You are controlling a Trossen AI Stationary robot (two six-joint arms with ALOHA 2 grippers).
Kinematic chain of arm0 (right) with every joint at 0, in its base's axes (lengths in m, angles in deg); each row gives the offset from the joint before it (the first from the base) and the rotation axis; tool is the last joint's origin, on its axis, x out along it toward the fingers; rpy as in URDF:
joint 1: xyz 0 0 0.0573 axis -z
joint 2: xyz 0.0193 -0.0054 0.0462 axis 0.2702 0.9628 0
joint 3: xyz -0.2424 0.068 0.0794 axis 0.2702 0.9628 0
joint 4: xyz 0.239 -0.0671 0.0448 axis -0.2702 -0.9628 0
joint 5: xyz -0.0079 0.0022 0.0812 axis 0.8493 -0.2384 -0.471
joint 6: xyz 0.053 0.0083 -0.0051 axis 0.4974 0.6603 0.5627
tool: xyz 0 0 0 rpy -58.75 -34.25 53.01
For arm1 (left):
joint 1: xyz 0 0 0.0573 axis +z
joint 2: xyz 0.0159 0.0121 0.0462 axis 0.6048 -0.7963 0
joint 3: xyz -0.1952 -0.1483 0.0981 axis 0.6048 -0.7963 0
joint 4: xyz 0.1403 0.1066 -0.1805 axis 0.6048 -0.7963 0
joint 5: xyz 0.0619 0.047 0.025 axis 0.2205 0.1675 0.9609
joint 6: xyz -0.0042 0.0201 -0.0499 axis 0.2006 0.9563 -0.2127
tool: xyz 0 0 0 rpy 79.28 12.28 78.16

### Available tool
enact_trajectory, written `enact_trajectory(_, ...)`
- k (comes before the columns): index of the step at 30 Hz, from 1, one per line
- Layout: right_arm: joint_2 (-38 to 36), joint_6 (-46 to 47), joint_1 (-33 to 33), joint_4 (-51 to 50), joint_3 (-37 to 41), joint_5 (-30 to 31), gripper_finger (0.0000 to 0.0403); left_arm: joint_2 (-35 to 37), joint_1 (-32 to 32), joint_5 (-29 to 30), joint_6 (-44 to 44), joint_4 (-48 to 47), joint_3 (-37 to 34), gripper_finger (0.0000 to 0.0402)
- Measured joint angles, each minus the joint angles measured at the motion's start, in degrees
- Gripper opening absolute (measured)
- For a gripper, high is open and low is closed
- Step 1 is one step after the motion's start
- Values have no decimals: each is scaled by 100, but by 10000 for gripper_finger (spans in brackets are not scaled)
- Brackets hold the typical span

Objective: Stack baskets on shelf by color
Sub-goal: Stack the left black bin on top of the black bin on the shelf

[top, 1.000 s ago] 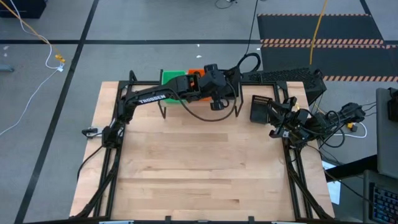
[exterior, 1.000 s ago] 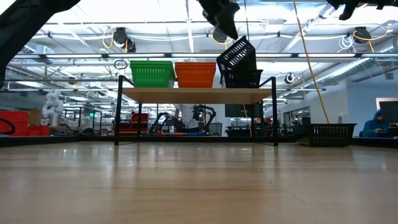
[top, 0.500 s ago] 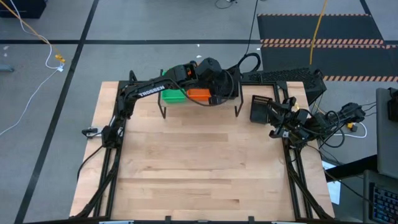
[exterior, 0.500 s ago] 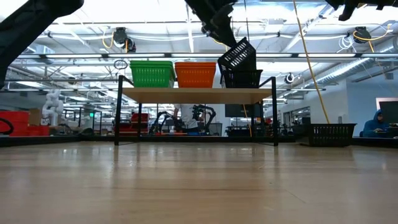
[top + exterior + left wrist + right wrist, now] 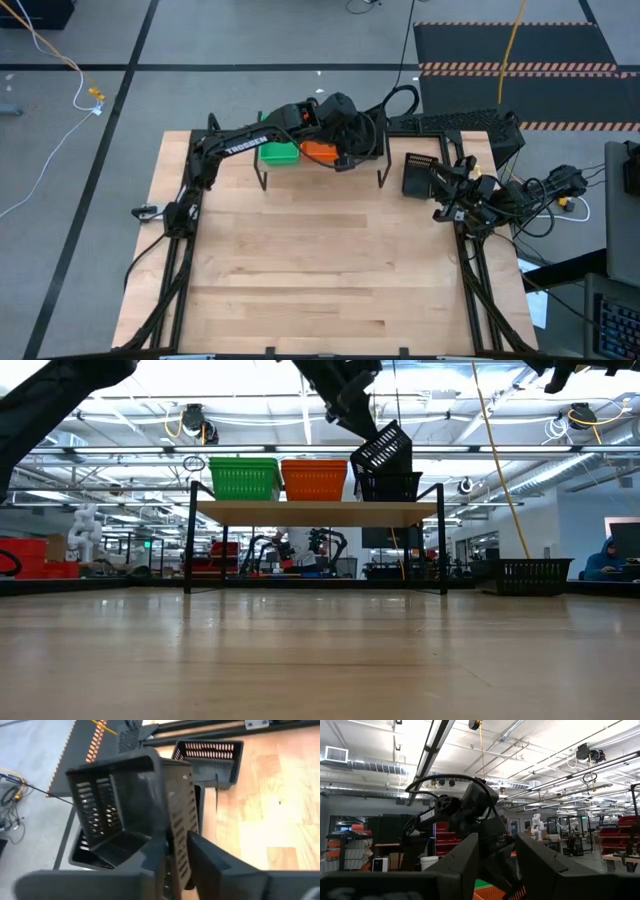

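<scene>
Left wrist view: left claw (image 5: 175, 855) clenched on tilted black basket (image 5: 135, 810) over the black one (image 5: 390, 487) on the shelf (image 5: 315, 512). You level it, then nest. Right claw: cannot tell.

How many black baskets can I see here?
3. A tilted basket in the left claw above the shelf, a second basket on the shelf beneath, a third basket on the table beside it. Nested ones could hide.
</scene>
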Motion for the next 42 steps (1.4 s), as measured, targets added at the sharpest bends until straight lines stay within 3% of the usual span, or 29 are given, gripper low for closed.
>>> enact_trajectory(6, 2, 0, 0, 0, 0, 0, 123, 11, 3, 8, 39, 81, 4, 9)
enact_trajectory(11, 2, -7, 0, 0, 0, -2, 123, 11, -70, 90, 280, 79, 4, 12)
enact_trajectory(18, 2, -33, 0, 0, 0, -2, 123, 11, -384, 1145, 1133, 245, 4, 6)
enact_trajectory(28, 0, -37, 0, 2, 0, -2, 123, 11, -656, 1949, 1532, 123, 4, 5)
enact_trajectory(42, 1, -34, 0, 0, 0, -2, 123, -431, -680, 2229, 1595, 81, -2, 20)
